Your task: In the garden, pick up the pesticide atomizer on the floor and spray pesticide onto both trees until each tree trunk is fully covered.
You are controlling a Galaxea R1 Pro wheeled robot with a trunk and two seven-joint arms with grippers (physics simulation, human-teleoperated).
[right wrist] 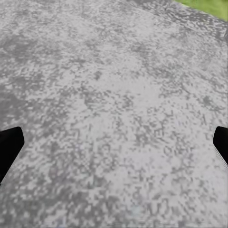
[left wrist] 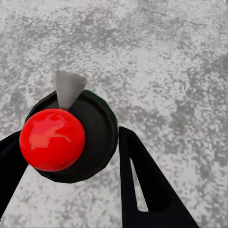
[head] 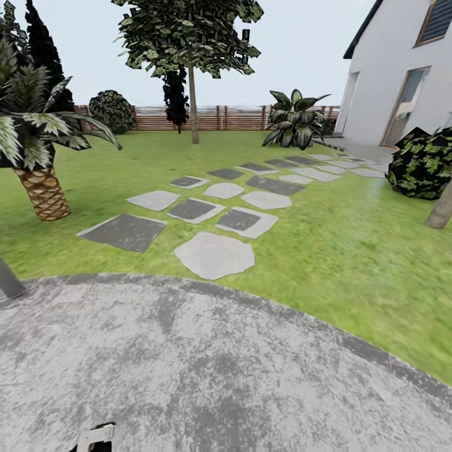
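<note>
The left claw (left wrist: 71, 156) has its two black fingers on either side of the pesticide atomizer (left wrist: 71, 137), a round dark body with a glossy red ball on top and a small pale grey cone of a nozzle sticking out just past the ball. The fingers sit snug against the body, so it looks pinched, though I can't make out the contact on the near side.

The right claw (right wrist: 114, 147) is spread wide, only its two black tips at the edges, nothing between them but mottled grey paving (right wrist: 114, 95).

The risk as I see it: the body is smooth and rounded, and a round thing held by two flat fingers can twist or slide out, especially while the robot rolls off the rough concrete onto the grass (head: 351, 238). If it turns, the nozzle ends up pointing away from the bark.

Well ahead of the claws, past the flat grey stepping stones (head: 213, 254), stands one tree (head: 188, 37) with a thin straight trunk (head: 193, 107) by the slatted fence (head: 238, 117); another pale trunk (head: 441, 210) leans in at the right edge
</note>
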